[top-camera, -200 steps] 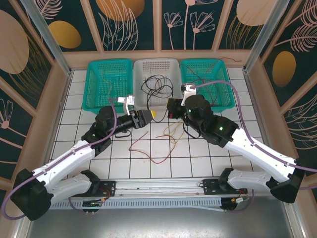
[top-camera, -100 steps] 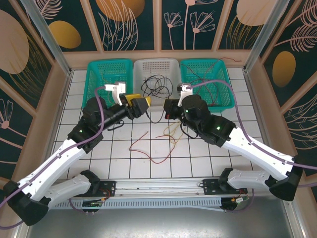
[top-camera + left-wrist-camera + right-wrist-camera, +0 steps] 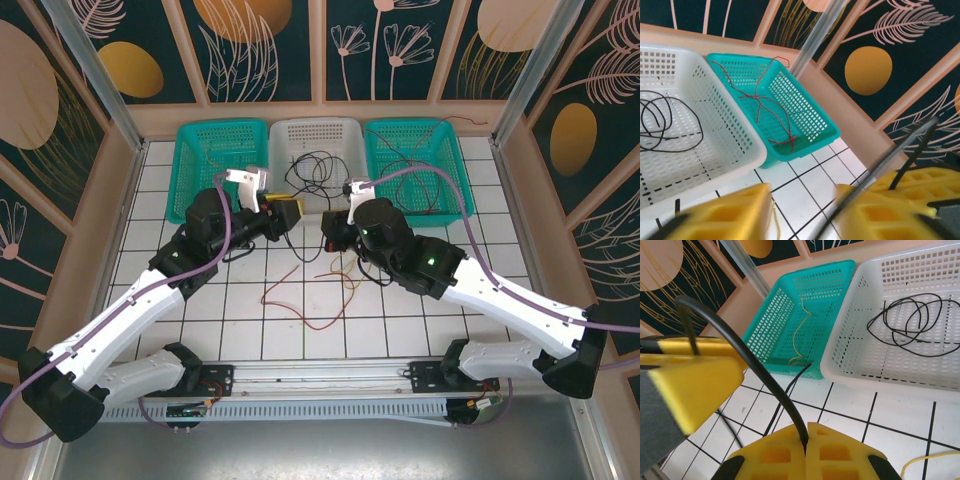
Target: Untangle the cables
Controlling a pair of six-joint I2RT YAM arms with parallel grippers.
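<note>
The right gripper (image 3: 806, 432) is squeezed tight on a black cable (image 3: 757, 367). The left gripper (image 3: 802, 212), just beside it, has its fingers (image 3: 725, 220) partly open, the cable crossing one.

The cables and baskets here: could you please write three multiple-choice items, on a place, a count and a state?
1. Where does the coiled black cable lie? A. in the white basket B. on the tiles C. over an arm
2. How many baskets are there? A. two B. three C. four
3. The right gripper is: A. wide open B. shut on a black cable C. shut on a red cable
Answers: A, its loops lie on white mesh; B, the white one sits between the left teal basket and the right teal basket; B, its fingers meet around that cable.
</note>
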